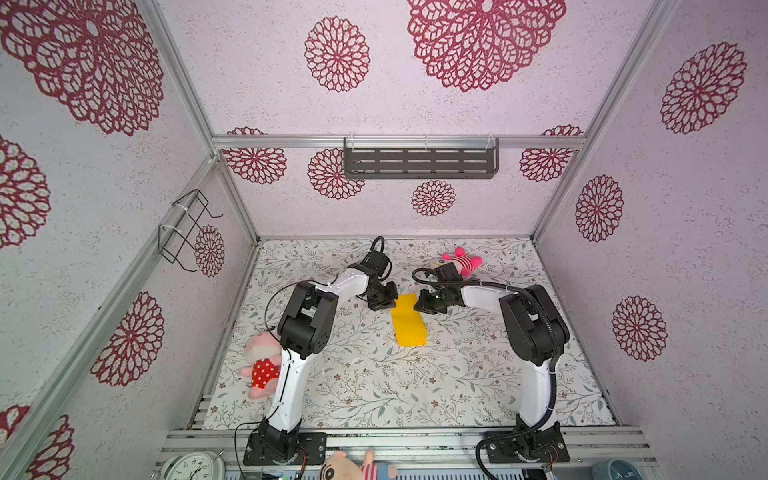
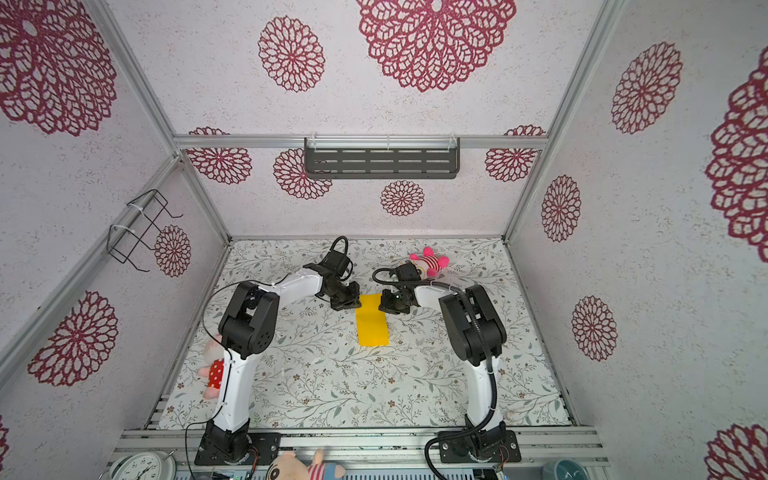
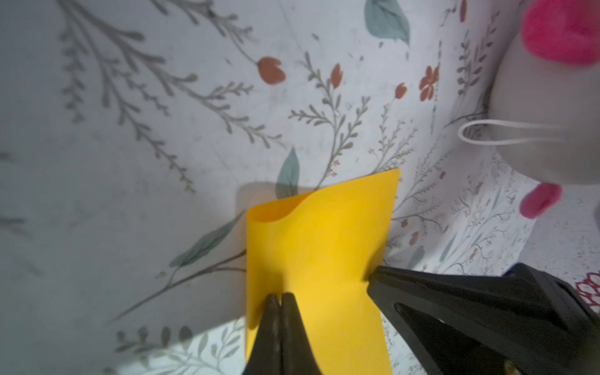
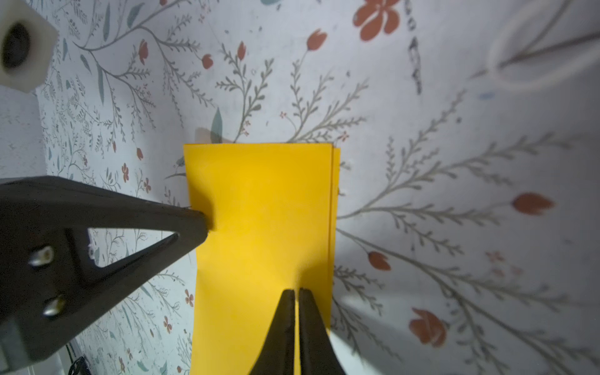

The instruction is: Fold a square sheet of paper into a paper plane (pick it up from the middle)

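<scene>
The square sheet of paper [image 1: 409, 322] [image 2: 372, 322] lies on the floral table cloth, folded in half into a long yellow-orange rectangle. No paper plane is in view. Both grippers meet at its far end. My left gripper [image 1: 391, 306] [image 3: 281, 294] is shut, its tips resting on the paper [image 3: 324, 246] near the folded side, where the far corner bulges open. My right gripper [image 1: 416, 308] [image 4: 297, 290] is shut too, tips down on the paper [image 4: 259, 211] beside its two loose edges. Neither holds anything between its fingers.
A pink-and-white striped plush [image 1: 463, 261] lies at the back right, just behind the right wrist. A plush in a red dotted dress [image 1: 262, 365] sits by the left arm. A clock [image 1: 193, 467] and another plush [image 1: 357, 469] are on the front rail.
</scene>
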